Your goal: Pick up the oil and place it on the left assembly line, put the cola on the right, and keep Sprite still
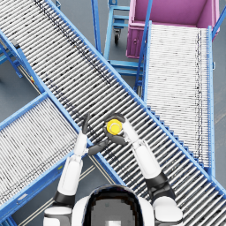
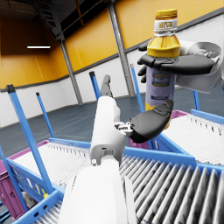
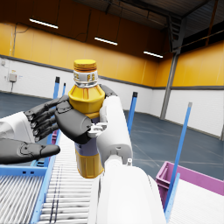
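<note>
My two white forearms, the left forearm [image 1: 70, 174] and the right forearm [image 1: 145, 161], come up closest of all, meeting over the long middle conveyor [image 1: 66, 57] that runs slantwise across everything. The left assembly line [image 1: 31, 137] branches off beside my left arm, the right assembly line [image 1: 176, 79] lies well apart on the other side, and a magenta bin [image 1: 176, 11] stands at its far end. The oil bottle [image 3: 87, 103] is upright, lifted clear of the rollers, over the middle conveyor. My right hand [image 3: 74, 120] is wrapped round its shoulder just under the yellow cap [image 3: 85, 65]. My left hand [image 2: 146, 124] holds nothing: its fingers are spread, reaching in near the base of the bottle, and I cannot tell whether it touches. I see no cola or Sprite. I judge the oil picked and the carry to the left line in hand. Next I must either pass it to my left hand or swing it across the blue rail [image 1: 57, 108], keep it upright, and set it down on the left rollers before letting go.
</note>
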Controlling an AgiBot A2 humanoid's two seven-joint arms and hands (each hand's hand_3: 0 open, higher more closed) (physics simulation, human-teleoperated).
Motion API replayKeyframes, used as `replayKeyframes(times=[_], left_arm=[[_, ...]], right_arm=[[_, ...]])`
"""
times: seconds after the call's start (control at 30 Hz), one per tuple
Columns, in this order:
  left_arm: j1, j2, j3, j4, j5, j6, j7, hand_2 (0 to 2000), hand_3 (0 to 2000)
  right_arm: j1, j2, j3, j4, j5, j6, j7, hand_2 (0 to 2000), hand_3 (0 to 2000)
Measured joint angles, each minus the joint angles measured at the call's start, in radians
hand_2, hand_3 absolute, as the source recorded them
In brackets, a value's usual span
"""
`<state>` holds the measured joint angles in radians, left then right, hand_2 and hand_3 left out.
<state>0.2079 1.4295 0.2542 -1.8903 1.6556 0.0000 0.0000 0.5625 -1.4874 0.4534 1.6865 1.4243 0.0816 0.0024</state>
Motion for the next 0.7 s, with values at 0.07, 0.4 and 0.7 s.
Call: replayKeyframes(times=[0.07,0.4,0.7], left_arm=[[0.014,0.012,0.011,0.011,0.007,0.000,0.000,0,0],[0.025,0.036,0.037,0.030,0.014,-0.033,-0.001,0,0],[0.006,0.037,0.032,0.013,0.015,-0.080,0.000,2000,2000]], right_arm=[[-0.006,-0.002,0.030,0.016,0.000,-0.002,-0.001,2000,2000],[-0.046,0.003,0.170,0.052,0.002,-0.051,-0.009,2000,2000],[-0.052,-0.016,0.167,0.045,0.001,-0.038,0.000,639,1673]])
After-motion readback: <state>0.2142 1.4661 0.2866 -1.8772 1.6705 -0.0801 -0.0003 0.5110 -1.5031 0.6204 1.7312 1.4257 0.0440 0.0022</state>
